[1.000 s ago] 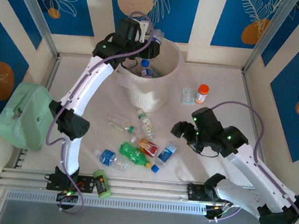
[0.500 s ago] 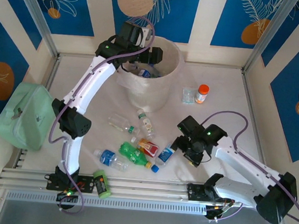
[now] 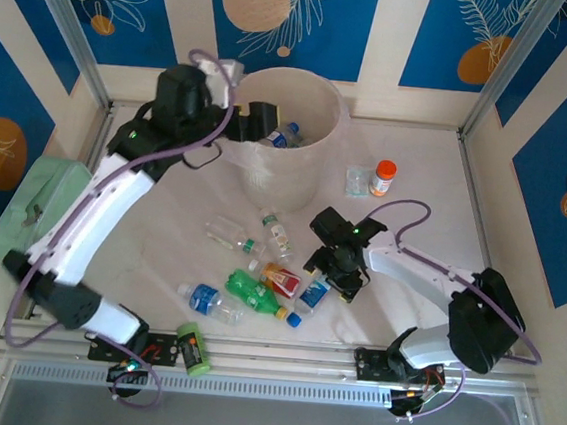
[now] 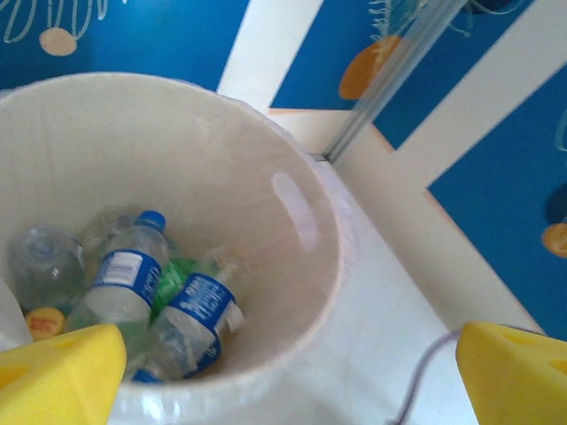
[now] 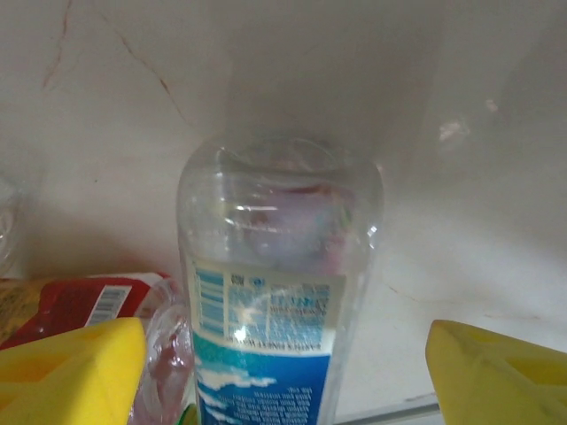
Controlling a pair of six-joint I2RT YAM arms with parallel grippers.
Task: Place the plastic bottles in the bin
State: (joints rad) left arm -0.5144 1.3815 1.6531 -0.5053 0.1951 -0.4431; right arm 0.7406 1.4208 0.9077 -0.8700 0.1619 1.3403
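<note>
White worktop [image 3: 422,236] is carrying a job I am judging as partly done. The bin [image 3: 278,187] is standing at the middle of the far edge and holding at least four bottles, two blue-labelled ones [image 4: 124,274] lying on top. Just above its rim the left fingers [image 4: 58,376] are hanging spread wide and empty. Toward the near edge the right fingers [image 5: 62,372] are hovering spread either side of a clear blue-labelled bottle [image 5: 275,292], not pinching it. Counting that one, six are lying loose there: a clear one [image 3: 229,233], a pale-labelled one [image 3: 279,237], a red-labelled one [image 3: 279,277], a green one [image 3: 254,294] and a second blue-labelled one [image 3: 210,302], all waiting to go in.
</note>
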